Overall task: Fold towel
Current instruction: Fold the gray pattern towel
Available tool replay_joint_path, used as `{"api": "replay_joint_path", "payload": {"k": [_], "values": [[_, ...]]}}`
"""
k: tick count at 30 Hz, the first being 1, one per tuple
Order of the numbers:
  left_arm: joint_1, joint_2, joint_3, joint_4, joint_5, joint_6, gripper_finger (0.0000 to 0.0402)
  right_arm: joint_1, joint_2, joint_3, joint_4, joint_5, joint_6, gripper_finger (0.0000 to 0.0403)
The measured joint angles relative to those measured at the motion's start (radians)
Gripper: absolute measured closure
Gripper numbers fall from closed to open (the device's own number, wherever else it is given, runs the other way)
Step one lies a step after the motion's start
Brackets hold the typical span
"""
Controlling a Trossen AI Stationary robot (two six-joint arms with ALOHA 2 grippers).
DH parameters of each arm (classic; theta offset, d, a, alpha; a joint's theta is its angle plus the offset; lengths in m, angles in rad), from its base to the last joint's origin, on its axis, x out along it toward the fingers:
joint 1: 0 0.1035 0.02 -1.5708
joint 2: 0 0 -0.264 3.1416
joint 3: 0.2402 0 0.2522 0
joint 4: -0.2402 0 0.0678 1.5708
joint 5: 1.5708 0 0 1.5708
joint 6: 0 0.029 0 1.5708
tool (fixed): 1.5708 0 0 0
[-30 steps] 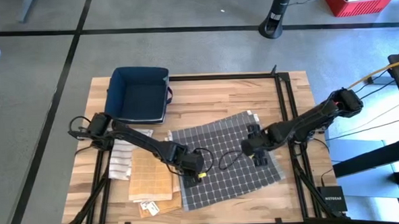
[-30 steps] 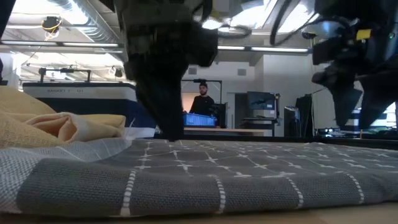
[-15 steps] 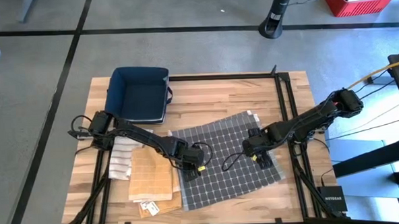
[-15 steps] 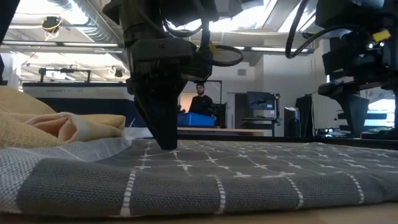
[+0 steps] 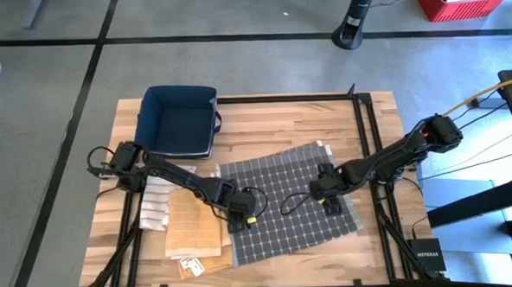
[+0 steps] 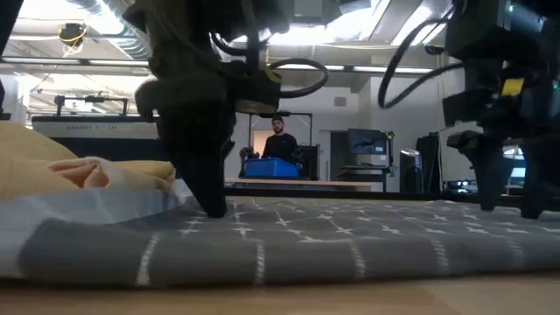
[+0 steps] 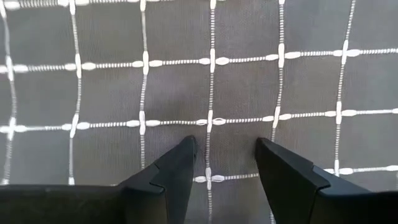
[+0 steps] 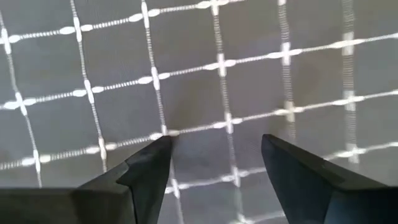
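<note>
Grey cloth with a white grid, that's the towel [image 5: 289,203], spread flat across the middle of the wooden bench [image 5: 272,125], its near edge close to the front of the bench. Left pincer [image 5: 239,220] is down on the towel's left part, tips right at the fabric, and the left wrist view shows its two dark fingers [image 7: 177,165] parted with the weave between them, nothing gripped. Over on the other side, the right pincer [image 5: 329,200] stands on the towel's right part, fingers [image 8: 152,162] spread wide too, bare grid between them. From the low view both come straight down onto the cloth, the left pincer [image 6: 206,188] nearer the camera, the right pincer [image 6: 507,188] farther over.

Containers now: a dark blue bin [image 5: 180,121] sits at the back left of the bench, apart from the towel, and nothing shows inside it but its own dark floor. Just left of the towel lies a tan checked cloth [image 5: 193,224], with a striped white cloth [image 5: 157,204] beside that, under the left arm. A person [image 6: 281,140] stands far back in the room.
</note>
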Motion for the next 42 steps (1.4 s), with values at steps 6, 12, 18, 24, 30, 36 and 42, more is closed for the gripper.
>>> {"api": "replay_joint_path", "payload": {"k": [6,12,18,24,30,36,42], "values": [[0.074,0.002,0.003,-0.004,-0.041,0.247,0.0235,0.000,0.007,-0.009,-0.021,0.005,0.099,0.0150],[0.117,-0.010,0.056,-0.116,-0.057,0.290,0.0235,0.002,0.000,-0.017,-0.122,0.008,0.171,0.0150],[0.086,-0.035,0.081,-0.178,0.026,0.163,0.0235,0.002,-0.014,-0.062,-0.064,-0.045,0.177,0.0150],[0.016,-0.027,0.039,-0.114,0.130,0.006,0.0235,0.000,-0.050,-0.039,-0.092,-0.053,0.176,0.0150],[-0.078,-0.032,0.019,-0.145,0.134,-0.095,0.0235,0.001,-0.074,-0.037,-0.110,-0.053,0.175,0.0150],[-0.121,-0.048,0.018,-0.166,0.130,-0.162,0.0235,0.001,-0.074,-0.070,-0.054,-0.046,0.175,0.0150],[-0.173,-0.053,0.007,-0.186,0.115,-0.196,0.0235,0.001,-0.079,-0.113,-0.026,-0.064,0.208,0.0150]]}}
